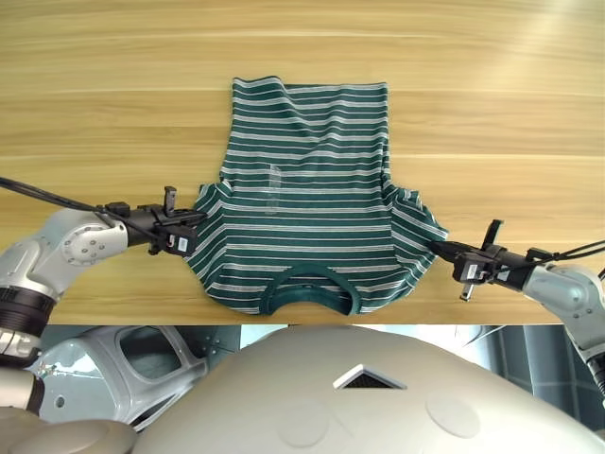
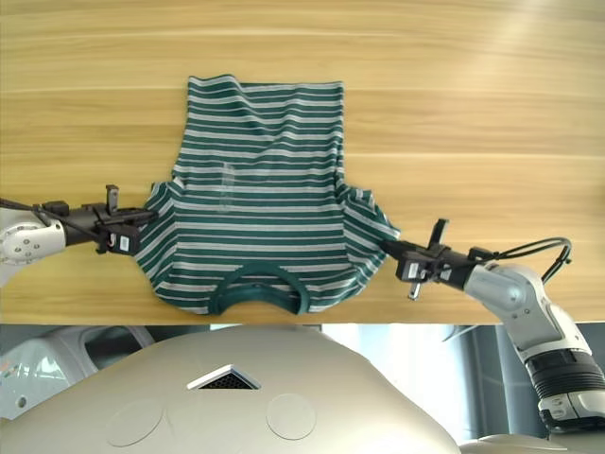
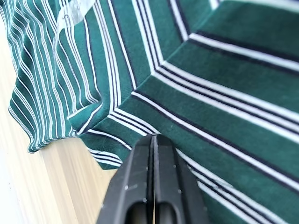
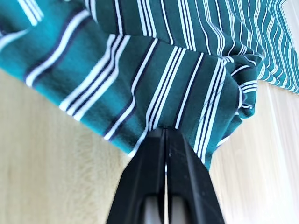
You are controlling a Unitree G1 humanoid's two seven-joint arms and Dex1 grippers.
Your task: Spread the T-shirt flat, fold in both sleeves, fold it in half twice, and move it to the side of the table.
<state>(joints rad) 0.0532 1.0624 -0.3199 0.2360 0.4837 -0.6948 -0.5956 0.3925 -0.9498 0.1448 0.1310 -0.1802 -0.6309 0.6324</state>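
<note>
Holding now: the left gripper (image 1: 194,219) has its two fingers pressed tight together on the edge of the left sleeve (image 1: 210,206). The right gripper (image 1: 438,247) is pinched the same way on the tip of the right sleeve (image 1: 416,225).
Where the shirt is: the T-shirt (image 1: 307,180) lies in the middle of the table (image 1: 104,85). Its collar (image 1: 312,291) is near the robot and its bottom edge (image 1: 312,87) is far away.
How it looks: the body is bumpy with wrinkles. The right sleeve is partly scrunched up, the left one mostly flat.
Step I think it is: the spreading part. No sleeve is folded in yet.
How to do it well: pull both sleeves out to the sides at the same time. Go gently and evenly, so the shirt does not slide to one side.
Keep low: stay close to the table, so the cloth drags flat and does not lift.
Watch out: a hard tug could slip the small pinch of cloth out of the fingers. It could also drag the collar off the near edge of the table.
When to stop: when the stripes look straight and the sleeves lie flat.
</note>
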